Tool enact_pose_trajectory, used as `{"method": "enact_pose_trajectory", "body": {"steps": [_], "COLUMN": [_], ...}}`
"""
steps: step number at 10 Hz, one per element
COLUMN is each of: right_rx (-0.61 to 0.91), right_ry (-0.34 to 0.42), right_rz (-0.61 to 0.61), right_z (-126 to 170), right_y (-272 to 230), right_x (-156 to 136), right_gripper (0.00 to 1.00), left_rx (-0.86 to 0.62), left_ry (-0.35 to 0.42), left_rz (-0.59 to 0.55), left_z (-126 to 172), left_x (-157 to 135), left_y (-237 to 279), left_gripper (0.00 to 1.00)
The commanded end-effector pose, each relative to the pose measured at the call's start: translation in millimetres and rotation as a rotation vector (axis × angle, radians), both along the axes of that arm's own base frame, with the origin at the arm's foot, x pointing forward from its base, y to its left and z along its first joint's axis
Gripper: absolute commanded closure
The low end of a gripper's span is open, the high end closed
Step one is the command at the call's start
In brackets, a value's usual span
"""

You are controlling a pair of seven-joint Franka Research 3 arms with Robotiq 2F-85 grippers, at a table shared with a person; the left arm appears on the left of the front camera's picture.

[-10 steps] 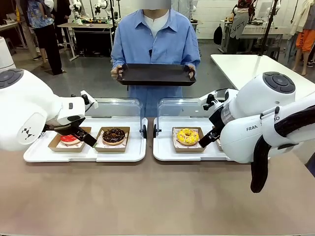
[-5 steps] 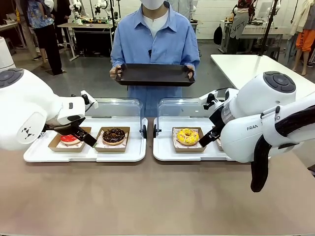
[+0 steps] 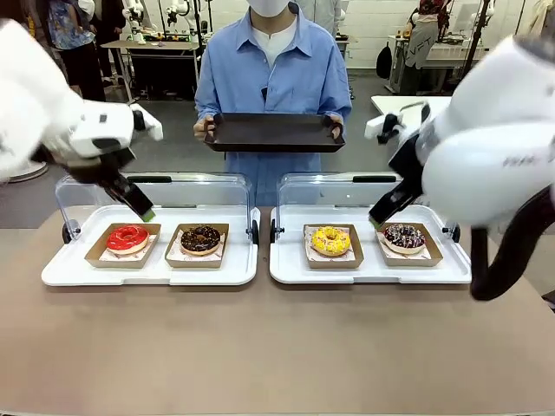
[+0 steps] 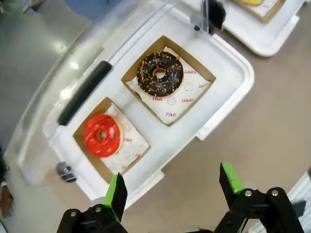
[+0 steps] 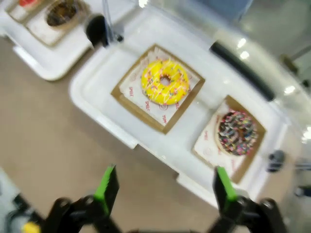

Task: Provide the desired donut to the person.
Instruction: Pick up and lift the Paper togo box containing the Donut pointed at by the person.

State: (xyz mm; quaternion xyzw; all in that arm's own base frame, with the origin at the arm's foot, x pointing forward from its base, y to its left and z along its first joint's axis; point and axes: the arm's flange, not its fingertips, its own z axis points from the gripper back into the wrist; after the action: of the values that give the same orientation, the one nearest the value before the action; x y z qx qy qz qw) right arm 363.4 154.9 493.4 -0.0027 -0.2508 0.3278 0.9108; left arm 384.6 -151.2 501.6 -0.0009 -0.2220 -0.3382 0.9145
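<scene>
Across the shared table, both arms have pulled up and away from the trays within the last second; the left gripper (image 3: 143, 210), which a moment ago hung low over the red donut (image 3: 127, 237), now sits above the far edge of the left white tray (image 3: 147, 276), jaws spread wide and empty; the right gripper (image 3: 375, 220), earlier down beside the yellow donut (image 3: 330, 239), has lifted likewise and hangs over the back of the right white tray (image 3: 364, 276), its green pads wide apart with nothing between them; the retreat uncovers all four choices, each in its own brown paper box: red and the chocolate donut (image 3: 200, 237) on the left tray, yellow and the dark sprinkled donut (image 3: 404, 235), hidden behind the right arm a second ago, on the right; the person (image 3: 273, 69) at the far side keeps both hands on an empty black tray (image 3: 274, 132), held at chest height much as before; no hand points, so which donut is wanted cannot be told; no donut has left its box, and the delivery appears not yet begun, with the arms seemingly clearing the view while a choice is awaited
</scene>
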Motion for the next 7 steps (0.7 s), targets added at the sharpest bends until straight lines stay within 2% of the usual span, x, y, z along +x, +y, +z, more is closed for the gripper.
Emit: {"method": "enact_pose_trajectory", "body": {"steps": [1, 3, 4, 5, 6, 7], "right_rx": [-0.115, -0.166, -0.167, -0.162, -0.135, -0.135], "right_ry": [0.059, 0.042, 0.029, 0.031, 0.044, 0.044], "right_rz": [0.020, -0.009, -0.022, -0.021, 0.010, 0.010], "right_z": [52, 97, 109, 110, 106, 106], "right_y": [1, 4, 5, 5, 2, 2], "right_x": [-3, -18, -22, -23, -25, -25], "right_gripper": [0.00, 0.00, 0.00, 0.00, 0.00, 0.00], "left_rx": [0.050, 0.070, 0.060, 0.049, 0.030, 0.024], "left_ry": [0.047, 0.037, 0.022, 0.002, -0.056, 0.025], "left_rz": [-0.006, 0.021, 0.029, 0.034, 0.034, 0.026], "left_z": [44, 80, 91, 97, 92, 99], "left_x": [10, 6, 4, -1, -10, 2], "left_y": [2, 6, 8, 11, 12, 9], "left_gripper": [0.00, 0.00, 0.00, 0.00, 0.00, 0.00]}}
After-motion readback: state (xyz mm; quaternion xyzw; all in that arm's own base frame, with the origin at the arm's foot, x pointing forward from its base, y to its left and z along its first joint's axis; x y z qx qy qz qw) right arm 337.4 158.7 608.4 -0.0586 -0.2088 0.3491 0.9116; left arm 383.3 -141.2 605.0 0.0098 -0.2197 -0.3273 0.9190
